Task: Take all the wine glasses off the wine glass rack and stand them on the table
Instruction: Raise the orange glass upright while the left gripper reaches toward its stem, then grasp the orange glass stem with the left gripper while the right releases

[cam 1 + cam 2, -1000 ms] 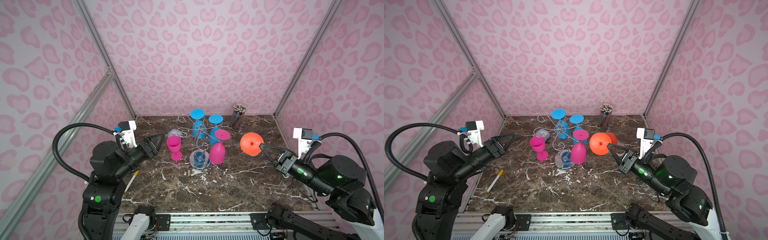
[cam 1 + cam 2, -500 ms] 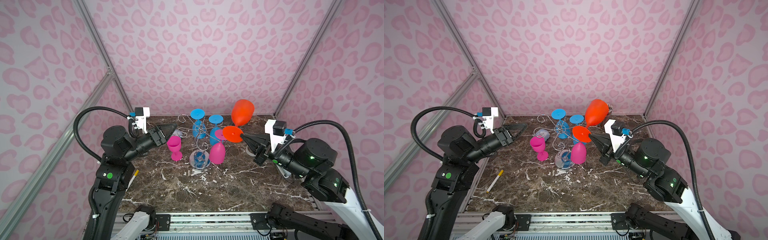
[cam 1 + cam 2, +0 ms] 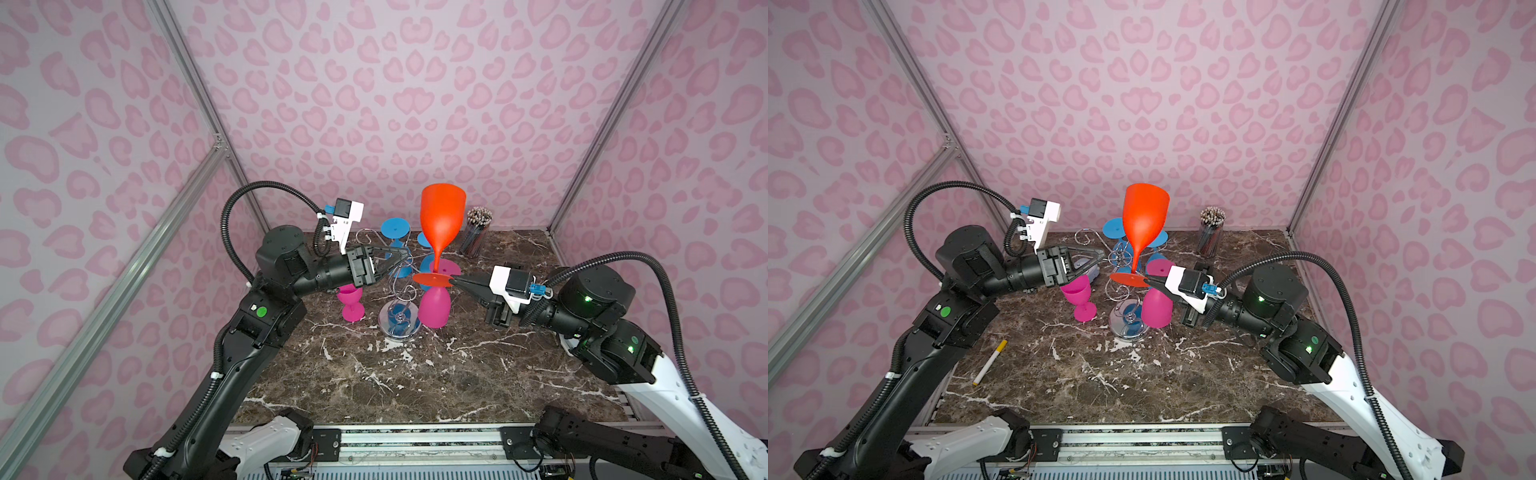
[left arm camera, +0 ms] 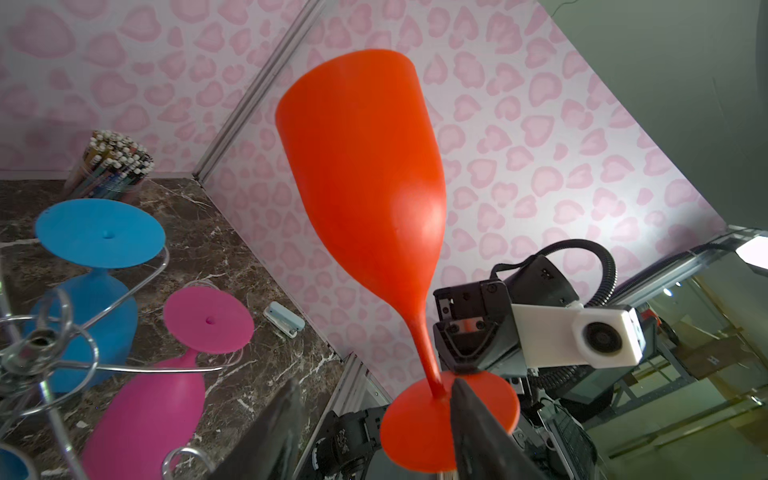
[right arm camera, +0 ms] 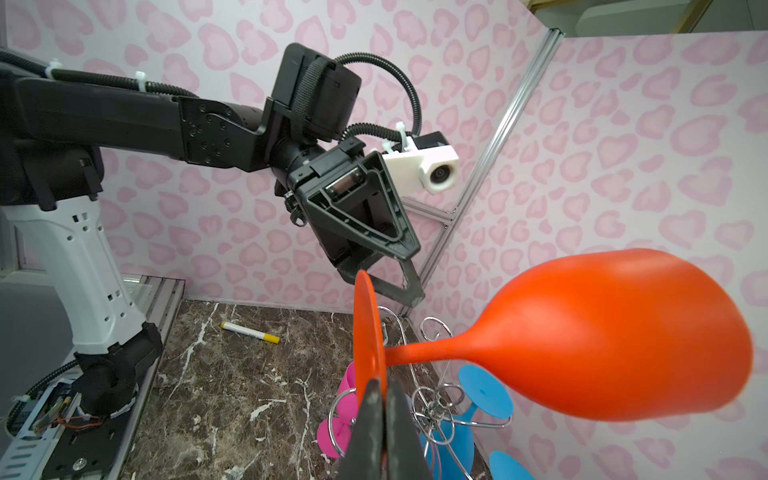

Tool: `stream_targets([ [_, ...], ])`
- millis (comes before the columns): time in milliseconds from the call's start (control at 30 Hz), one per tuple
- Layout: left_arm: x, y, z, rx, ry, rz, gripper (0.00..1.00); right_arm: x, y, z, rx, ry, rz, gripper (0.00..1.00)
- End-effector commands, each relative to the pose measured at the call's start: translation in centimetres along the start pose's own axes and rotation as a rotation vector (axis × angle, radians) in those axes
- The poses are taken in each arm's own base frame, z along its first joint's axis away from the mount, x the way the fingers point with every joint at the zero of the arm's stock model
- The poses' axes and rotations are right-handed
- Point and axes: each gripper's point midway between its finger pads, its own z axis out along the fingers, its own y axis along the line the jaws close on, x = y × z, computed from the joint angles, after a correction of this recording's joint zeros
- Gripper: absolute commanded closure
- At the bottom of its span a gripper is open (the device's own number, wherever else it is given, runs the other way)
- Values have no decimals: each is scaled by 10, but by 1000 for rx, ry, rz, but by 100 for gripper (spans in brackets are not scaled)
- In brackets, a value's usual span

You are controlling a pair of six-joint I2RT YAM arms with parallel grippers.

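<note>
Holding the orange wine glass (image 3: pixel 441 216) upright by the edge of its flat foot, the right gripper (image 3: pixel 454 282) is pinched tight on that thin disc. The glass hangs in the air above the wine glass rack (image 3: pixel 388 330), clear of its chrome arms, so the lift-off looks done and what remains is carrying it away or passing it over. The left gripper (image 3: pixel 401 257) stands about half spread and empty, its fingers (image 4: pixel 473 424) flanking the foot near the stem in the left wrist view; whether they touch it I cannot tell. A pinch on the foot's edge leaves the tall bowl levered far from the grip, so the move should be slow, with no wrist twist. If a handover is meant, the left pincer should close around the stem before the right lets go. Any path should lead away from the blue glasses (image 3: pixel 395 227) and the magenta glass (image 3: pixel 433 309) hanging on the rack, then down to bare marble table (image 3: pixel 415 386).
</note>
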Motion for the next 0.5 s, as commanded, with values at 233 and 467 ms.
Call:
stream_targets([
  [233, 11, -23, 23, 119, 66, 93, 44, -5, 16, 0, -68, -56, -150, 100],
  [467, 24, -26, 35, 147, 109, 82, 51, 0, 19, 3, -65, -39, -184, 100],
])
